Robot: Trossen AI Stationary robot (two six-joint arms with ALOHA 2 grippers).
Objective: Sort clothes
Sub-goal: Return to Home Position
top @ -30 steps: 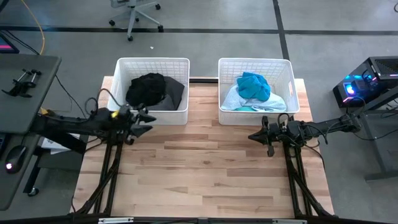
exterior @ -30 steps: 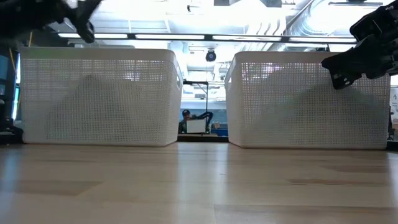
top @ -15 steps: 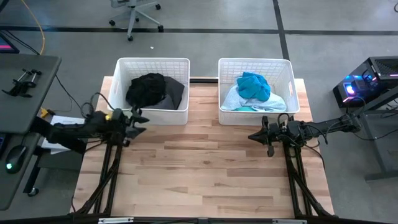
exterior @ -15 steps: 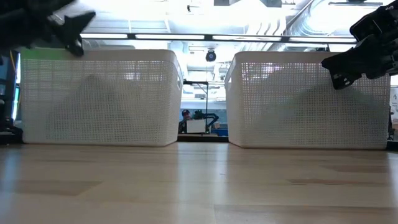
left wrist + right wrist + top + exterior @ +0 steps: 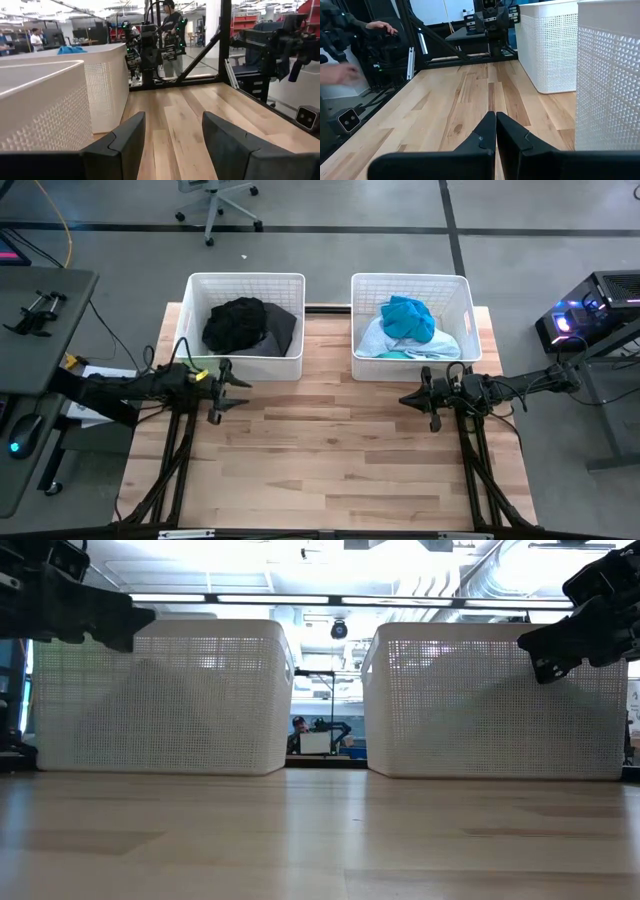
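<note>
Just near of the left basket (image 5: 245,277), your left gripper (image 5: 238,385) hangs above the table (image 5: 330,450) at about basket-rim height, fingers partly open, holding nothing. Your right gripper (image 5: 403,398) sits opposite, just near of the right basket (image 5: 410,277), fingers pressed together, also empty. Both point inward toward the table's middle, well apart from each other, neither touching a basket. All the clothes (image 5: 250,315) are in the baskets. Left one holds the dark stuff: black heap (image 5: 238,322) with a charcoal grey piece (image 5: 285,330) on its right side. Right one holds the light stuff: turquoise garment (image 5: 408,316) on top, pale blue and white fabric (image 5: 380,340) under it toward the near wall. Baskets stand side by side at the table's far edge, narrow gap between them. Past the right arm, left wrist view shows you a person (image 5: 170,20) standing in the room; right wrist view catches a person's hand (image 5: 380,25) past the left side.
</note>
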